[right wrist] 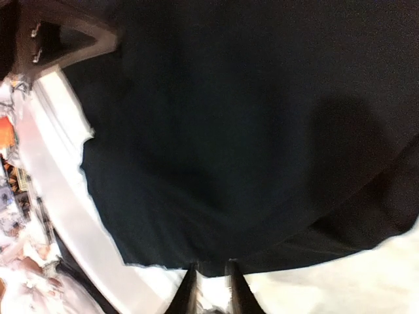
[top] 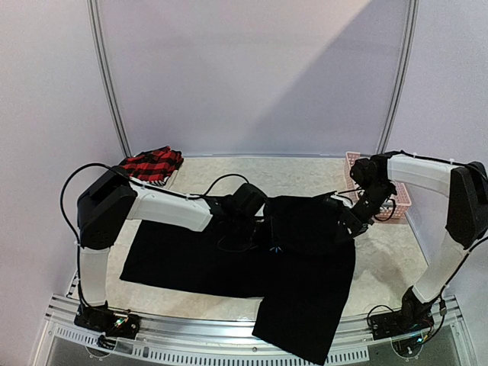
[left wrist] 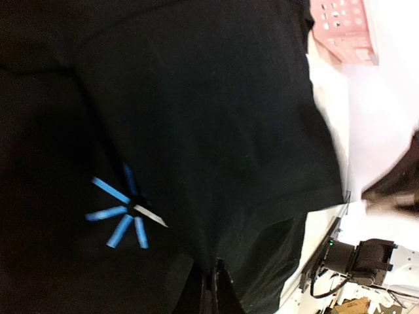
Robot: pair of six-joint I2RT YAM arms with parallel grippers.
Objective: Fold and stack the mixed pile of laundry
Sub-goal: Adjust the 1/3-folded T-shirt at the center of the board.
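2 grippers sit over the black trousers, which lie spread on the table [top: 381, 267] under both of them. My left gripper [left wrist: 213, 291] has its fingers pressed together, and a folded-over layer of the trousers runs right into the tips, so it looks pinched. My right gripper [right wrist: 211, 294] stands slightly apart, with bare table showing in the gap and the trousers' edge just ahead of the tips. The red-and-black plaid piece [top: 152, 164] lies well beyond the left gripper, and the pink basket [top: 396, 200] is near the right one.
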